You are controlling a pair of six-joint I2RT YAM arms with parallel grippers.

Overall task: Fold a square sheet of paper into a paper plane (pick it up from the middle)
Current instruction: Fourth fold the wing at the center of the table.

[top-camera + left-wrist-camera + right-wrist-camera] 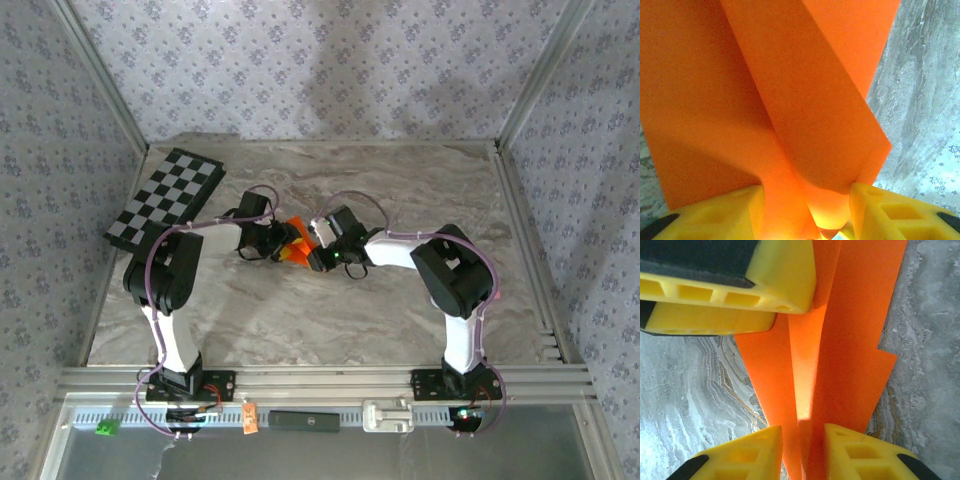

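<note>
Left gripper (806, 195) is part open around the creased fold of the orange paper plane (805, 100), yellow fingers either side. Right gripper (802, 434) is closing around the same fold from the opposite end. Plane is at mid marble table (300, 320), well apart from the checkerboard (165, 200).
</note>
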